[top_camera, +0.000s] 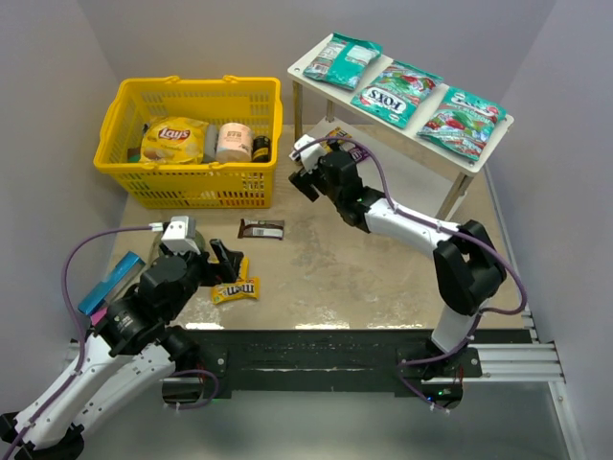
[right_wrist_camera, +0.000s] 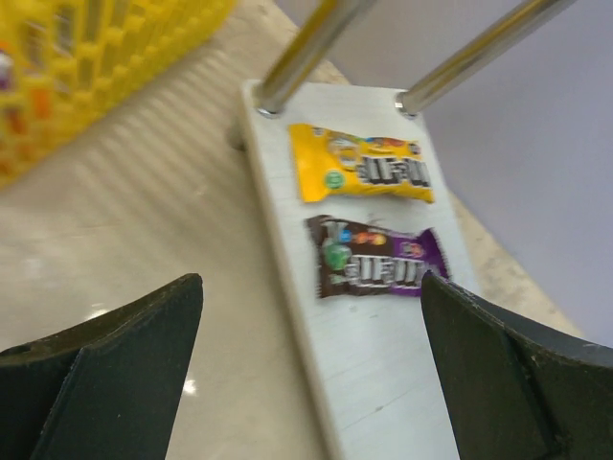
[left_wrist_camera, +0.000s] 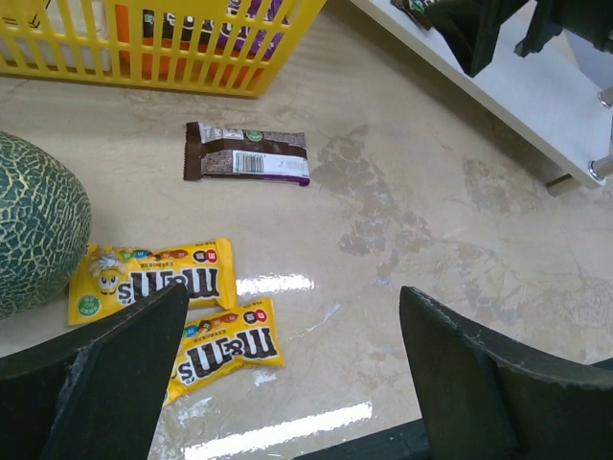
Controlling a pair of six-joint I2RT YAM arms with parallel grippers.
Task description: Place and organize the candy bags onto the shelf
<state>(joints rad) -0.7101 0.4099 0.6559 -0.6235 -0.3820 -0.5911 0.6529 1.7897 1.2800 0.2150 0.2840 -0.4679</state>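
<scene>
Left claw, right claw released; 3 glossy teal bags on flat shelf.

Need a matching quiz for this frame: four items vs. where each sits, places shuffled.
Items:
1. FOX'S bag
2. Lay's bag
3. barcode-up brown packet
4. logo-up brown packet

Places:
A. lower shelf board
B. in the basket
C. top shelf board
D. on the table, in front of the basket

Pairs: 1-C, 2-B, 3-D, 4-A
</scene>
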